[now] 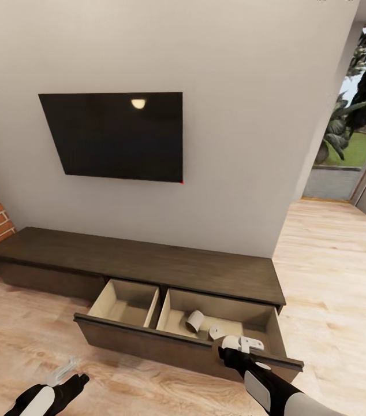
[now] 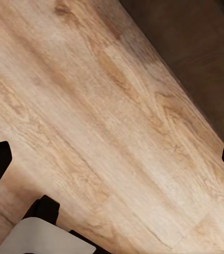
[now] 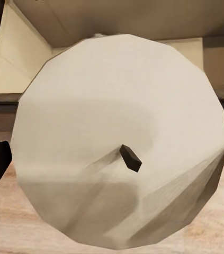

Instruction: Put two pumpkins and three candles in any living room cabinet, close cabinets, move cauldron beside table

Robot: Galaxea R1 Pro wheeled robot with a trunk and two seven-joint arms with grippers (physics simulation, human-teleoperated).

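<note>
- The left gripper (image 1: 67, 370) hangs low over the light wood-plank floor (image 1: 27, 341), well in front of the long low dark-brown wooden cabinet (image 1: 148, 260); its fingers stand spread wide with nothing between them.
- The cabinet's drawer (image 1: 171, 341) is pulled out, its pale beige inside split into two compartments.
- Two short pale beige wax candles are in the compartment nearer the right gripper: one (image 1: 194, 320) tipped over just beyond it, the other (image 1: 217, 331) standing right beside its tip.
- The right gripper (image 1: 242, 344) hovers at that drawer's front edge, clamped on a third pale candle (image 3: 119, 140), whose dark wick faces the wrist camera; in the head view the candle in its grip is hard to make out.
</note>
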